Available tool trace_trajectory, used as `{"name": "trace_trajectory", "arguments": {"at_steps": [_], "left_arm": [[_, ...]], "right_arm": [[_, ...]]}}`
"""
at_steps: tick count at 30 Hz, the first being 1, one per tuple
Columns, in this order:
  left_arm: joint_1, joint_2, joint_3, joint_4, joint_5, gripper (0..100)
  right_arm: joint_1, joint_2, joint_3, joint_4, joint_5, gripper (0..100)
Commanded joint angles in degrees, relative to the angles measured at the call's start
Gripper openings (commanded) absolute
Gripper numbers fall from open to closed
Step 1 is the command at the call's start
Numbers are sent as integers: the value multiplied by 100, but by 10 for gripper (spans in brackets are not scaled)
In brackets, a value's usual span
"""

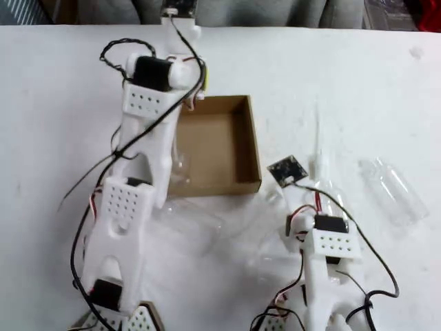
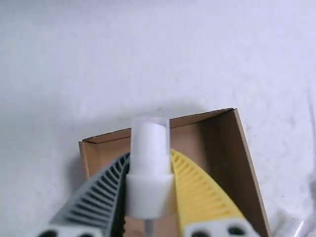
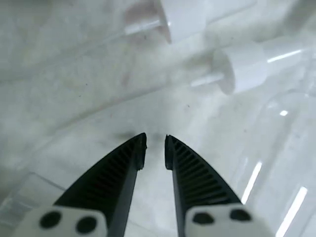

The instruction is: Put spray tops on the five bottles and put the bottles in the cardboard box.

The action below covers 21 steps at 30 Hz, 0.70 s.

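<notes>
The cardboard box [image 1: 251, 145] sits open-topped near the middle of the counter [image 1: 55, 103]. The part of its floor that shows is brown card with a clear plastic thing on it beside the left arm, and its left side is covered by the left arm [image 1: 134, 200]. A clear bottle [image 1: 394, 189] lies on its side on the counter well to the right of the box.

The left arm stretches from the near edge up past the box's left wall. Its tool [image 2: 149, 155] hangs over the box [image 2: 247, 163], the grey and yellow fingers pinching a white spray top [image 2: 148, 168].

The right arm [image 1: 331, 248] stands low, right of the box. Its tool [image 3: 154, 148] points down at clear plastic, its black fingers a narrow gap apart with nothing between them. Two white spray tops [image 3: 185, 17] [image 3: 244, 69] lie just beyond.
</notes>
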<state>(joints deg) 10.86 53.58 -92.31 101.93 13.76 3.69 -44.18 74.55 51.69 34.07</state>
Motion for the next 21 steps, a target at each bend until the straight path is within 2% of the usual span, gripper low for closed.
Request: {"name": "trace_trajectory", "arguments": {"at_steps": [1,9,15,21], "left_arm": [[-48,-497,-281,79,88,16],[-84,-725,246,79,97,16],[-84,-1763,1530,62,70,18],[-75,-2888,2286,62,44,18]], "right_arm": [[66,-75,-35,-84,79,41],[66,-75,-35,-84,88,41],[66,-75,-35,-84,88,41],[66,-75,-35,-84,88,41]]}}
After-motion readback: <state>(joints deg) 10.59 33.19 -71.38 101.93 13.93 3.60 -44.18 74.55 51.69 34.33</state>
